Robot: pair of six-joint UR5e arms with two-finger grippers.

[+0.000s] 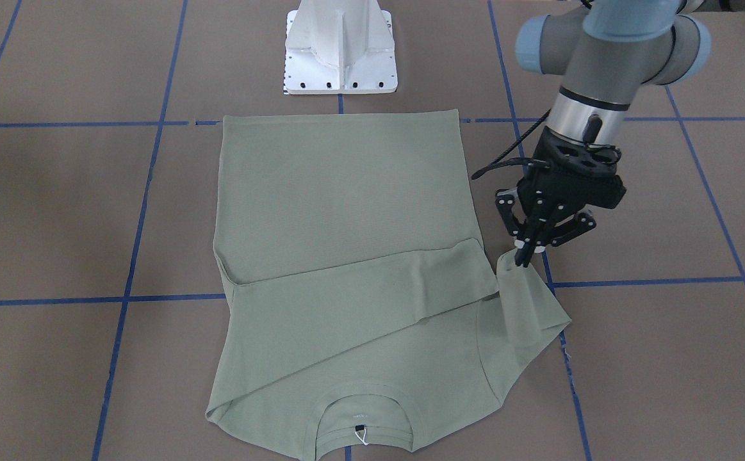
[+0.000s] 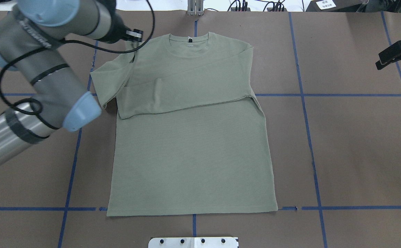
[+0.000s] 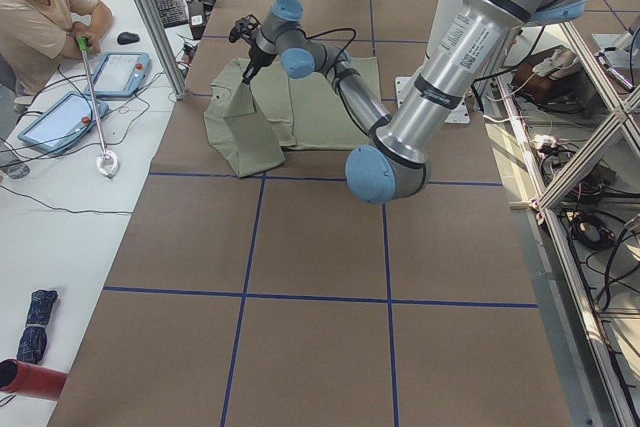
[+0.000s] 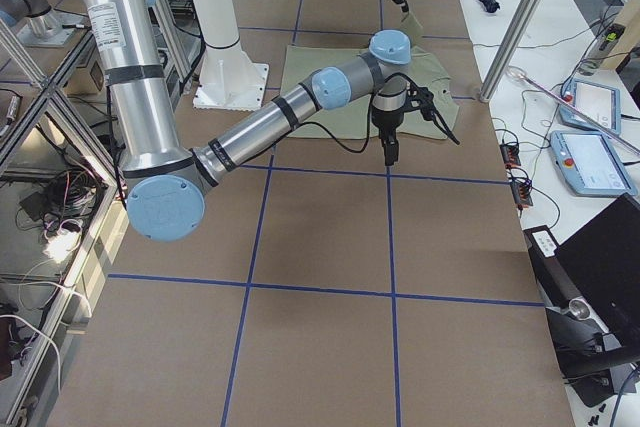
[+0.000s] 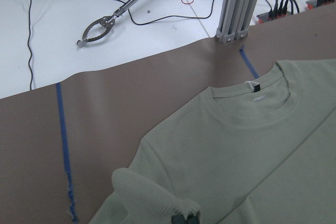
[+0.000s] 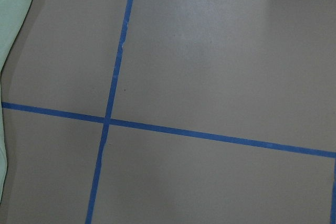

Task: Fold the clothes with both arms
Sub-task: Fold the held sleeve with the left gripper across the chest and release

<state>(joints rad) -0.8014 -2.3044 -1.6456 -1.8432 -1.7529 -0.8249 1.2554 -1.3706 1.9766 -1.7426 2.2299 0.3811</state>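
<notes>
Left pincer (image 1: 526, 256) grips the shirt's (image 1: 346, 192) sleeve (image 1: 521, 301), lifted at its 10 o'clock seen overhead. Right pincer (image 2: 388, 57) hangs apart, empty; I cannot tell whether it is open or closed.

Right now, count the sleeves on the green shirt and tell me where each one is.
2. The folded sleeve lies diagonally across the chest of the shirt. The lifted sleeve is raised at the shirt's side, pinched by the left gripper.

left arm (image 3: 440, 67) | pincer (image 3: 246, 77) at lifted shirt (image 3: 245, 142) sleeve | person (image 3: 40, 7) seated
</notes>
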